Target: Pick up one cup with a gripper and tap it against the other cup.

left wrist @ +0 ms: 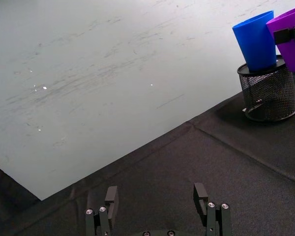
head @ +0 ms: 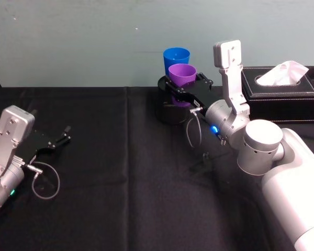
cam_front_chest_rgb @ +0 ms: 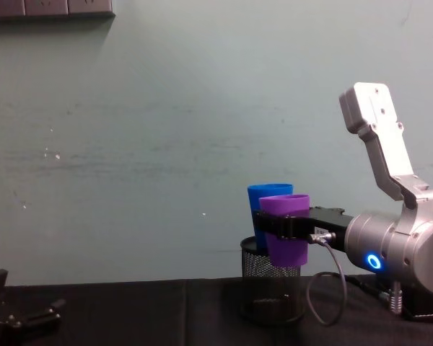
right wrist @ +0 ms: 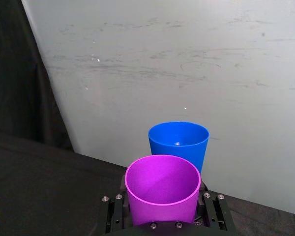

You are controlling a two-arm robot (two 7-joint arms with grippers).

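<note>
While right hand (head: pixel 184 87) clamps purple cup (head: pixel 182 75) aloft | pickup done | blue cup (head: pixel 176 55) just beside, contact unclear | left hand (head: pixel 64 136) idle, wide

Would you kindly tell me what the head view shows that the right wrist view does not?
The head view adds the tissue box at the table's right, the right arm's blue ring light, and the left gripper, parked open at the table's left. The right wrist view adds a close look into the purple cup through its open mouth. Both share the right gripper shut on the purple cup, with the blue cup just behind it.
</note>
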